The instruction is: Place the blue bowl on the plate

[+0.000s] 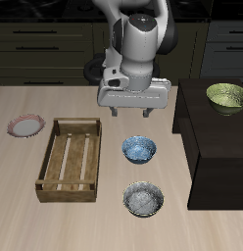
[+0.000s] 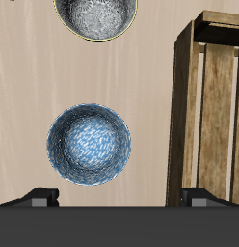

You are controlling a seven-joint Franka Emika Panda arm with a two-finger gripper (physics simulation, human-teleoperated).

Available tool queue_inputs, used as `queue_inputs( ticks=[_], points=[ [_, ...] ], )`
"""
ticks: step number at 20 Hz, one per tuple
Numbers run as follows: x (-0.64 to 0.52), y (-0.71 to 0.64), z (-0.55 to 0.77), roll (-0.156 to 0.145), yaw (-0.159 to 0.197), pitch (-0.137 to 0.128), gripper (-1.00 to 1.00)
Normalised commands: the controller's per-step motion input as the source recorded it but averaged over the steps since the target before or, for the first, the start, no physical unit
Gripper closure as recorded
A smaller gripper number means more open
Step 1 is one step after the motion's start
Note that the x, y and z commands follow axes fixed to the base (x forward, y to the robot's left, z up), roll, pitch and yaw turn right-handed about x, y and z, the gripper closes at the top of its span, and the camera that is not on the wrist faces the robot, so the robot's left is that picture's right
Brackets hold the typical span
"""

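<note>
Approach step: my pincer [image 1: 136, 111] hovers released above the blue bowl [image 1: 139, 149]; next, descend and grip its rim.

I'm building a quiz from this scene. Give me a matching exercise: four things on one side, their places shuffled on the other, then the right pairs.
Things:
1. blue bowl
2. grey bowl
3. green bowl
4. plate

Places:
A. on the dark raised surface at the table's side
B. nearest the table's front edge, beside the wooden crate
C. on the far side of the crate from the bowls
D. beside the crate, just below the gripper

Pairs: 1-D, 2-B, 3-A, 4-C
</note>
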Motion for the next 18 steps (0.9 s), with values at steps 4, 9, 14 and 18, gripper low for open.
queue_inputs(
  ticks=[4, 9, 14, 18],
  points=[
    [0.08, 0.1, -0.38, 0.006, -0.02, 0.035, -1.0],
    [0.03, 0.08, -0.32, 0.014, -0.017, 0.033, -1.0],
    [0.04, 0.04, -0.27, 0.008, -0.016, 0.024, -1.0],
    [0.01, -0.02, -0.18, -0.001, -0.009, 0.017, -1.0]
  ],
)
